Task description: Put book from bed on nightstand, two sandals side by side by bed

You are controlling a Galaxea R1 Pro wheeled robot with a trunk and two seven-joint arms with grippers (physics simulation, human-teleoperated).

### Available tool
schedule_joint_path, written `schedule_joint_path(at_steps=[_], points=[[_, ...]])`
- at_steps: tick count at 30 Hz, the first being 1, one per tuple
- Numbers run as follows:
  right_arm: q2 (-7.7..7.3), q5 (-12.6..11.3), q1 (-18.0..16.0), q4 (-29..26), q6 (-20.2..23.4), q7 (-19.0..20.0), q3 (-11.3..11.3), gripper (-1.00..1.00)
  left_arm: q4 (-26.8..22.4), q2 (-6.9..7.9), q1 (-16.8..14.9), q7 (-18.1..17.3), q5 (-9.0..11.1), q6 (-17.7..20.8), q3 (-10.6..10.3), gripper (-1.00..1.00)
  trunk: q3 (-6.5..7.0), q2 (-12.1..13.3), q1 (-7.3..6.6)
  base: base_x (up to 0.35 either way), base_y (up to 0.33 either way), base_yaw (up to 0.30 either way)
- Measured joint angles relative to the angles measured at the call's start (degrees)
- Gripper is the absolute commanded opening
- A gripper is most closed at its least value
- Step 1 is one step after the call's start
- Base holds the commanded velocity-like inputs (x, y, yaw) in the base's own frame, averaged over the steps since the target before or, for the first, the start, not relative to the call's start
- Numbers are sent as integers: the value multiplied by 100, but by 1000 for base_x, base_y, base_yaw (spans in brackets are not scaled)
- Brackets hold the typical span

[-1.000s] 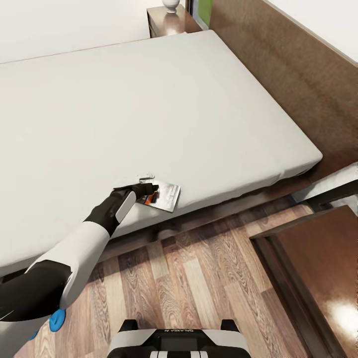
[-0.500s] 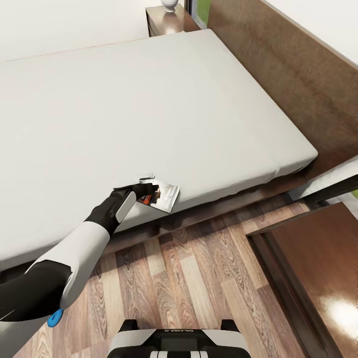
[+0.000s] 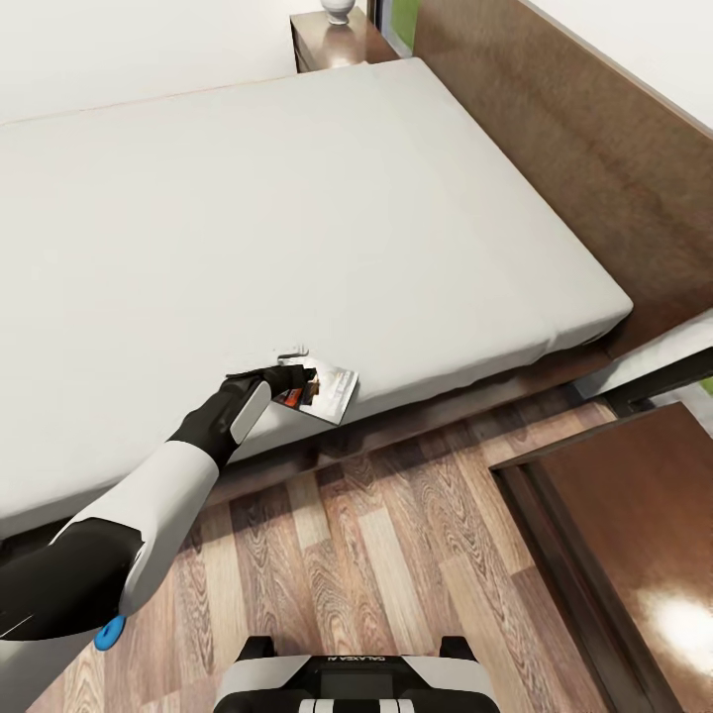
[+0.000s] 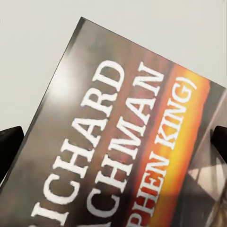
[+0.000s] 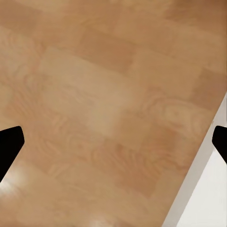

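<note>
Book (image 4: 127,146) cover with white lettering, orange band, on grey mattress (image 4: 42,42)

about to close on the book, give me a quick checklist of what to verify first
1. Left gripper at the book: ok.
2. Book between the finger tips in the left wrist view: ok, tips apart at either side.
3. Grip closed: not ok, jaws look open.
4. Book on the mattress, near its edge: ok.
5. Nightstand top free for the drop: cannot tell, partly out of frame.
6. Right gripper empty, over floor: ok.
</note>
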Motion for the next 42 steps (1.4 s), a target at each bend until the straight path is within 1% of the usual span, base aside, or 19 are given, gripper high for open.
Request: schedule_joint_path(at_steps=[10, 20, 31, 36, 42], points=[[0, 4, 0, -7, 0, 4, 0, 100, 4, 4, 0, -4, 8, -6, -2, 100, 0, 0, 0, -75, 0, 0], [0, 5, 0, -9, -2, 5, 0, 100, 9, 0, 0, 2, 4, -14, -1, 100, 0, 0, -1, -11, 0, 0], [0, 5, 0, -9, 0, 5, 0, 100, 8, 14, 6, 7, 45, -38, -3, 100, 0, 0, -1, -1, 0, 0], [0, 5, 0, -9, 0, 5, 0, 100, -284, 38, 22, 72, 27, -3, 2, 100, -1, 0, 0, 0, 0, 0], [0, 5, 0, -9, 0, 5, 0, 100, -919, 57, 28, 273, 23, 74, -8, 100, -1, 0, 0, 0, 0, 0]])
